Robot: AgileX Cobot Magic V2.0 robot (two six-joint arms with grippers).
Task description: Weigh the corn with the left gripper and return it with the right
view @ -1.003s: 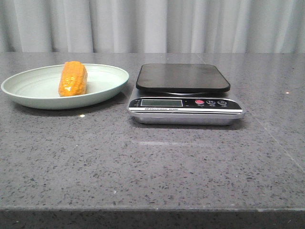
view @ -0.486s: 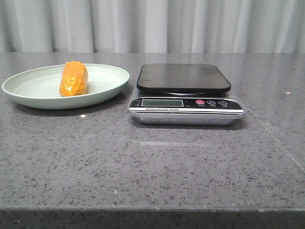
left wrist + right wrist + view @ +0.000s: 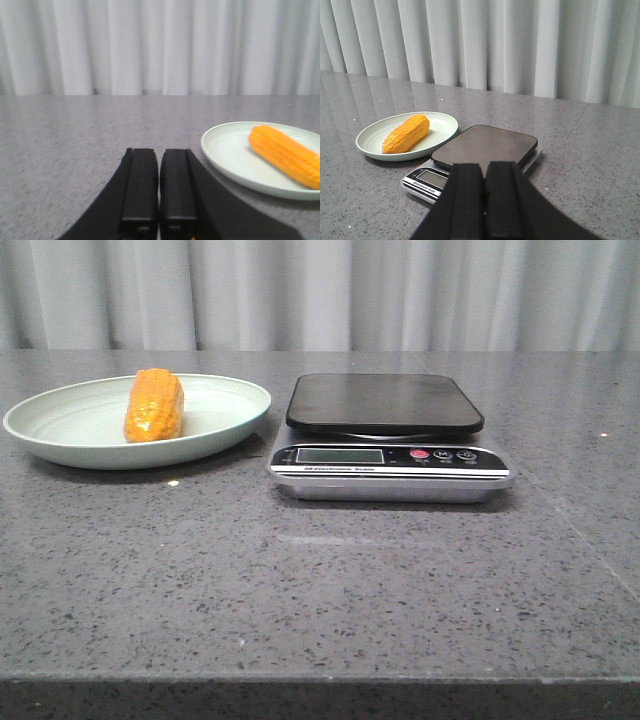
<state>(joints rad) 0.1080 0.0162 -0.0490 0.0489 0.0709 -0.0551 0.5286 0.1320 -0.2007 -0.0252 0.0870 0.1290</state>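
The corn point(image 3: 153, 406), a stubby orange-yellow cob, lies on the pale green plate point(image 3: 60, 445) at the table's left. The wrist views show the corn point(image 3: 286, 155) point(image 3: 406, 133) on that plate too. A kitchen scale point(image 3: 385, 436) with a bare black platform stands right of the plate. My left gripper point(image 3: 159, 152) is shut with nothing between its fingers, low over the table to the plate's left. My right gripper point(image 3: 484, 166) is shut and empty, raised and nearer than the scale point(image 3: 480, 155). Neither gripper shows in the front view.
The grey speckled table point(image 3: 320, 590) reaches back to a pale curtain point(image 3: 320, 290). The scale's display point(image 3: 340, 455) and its buttons face the front edge.
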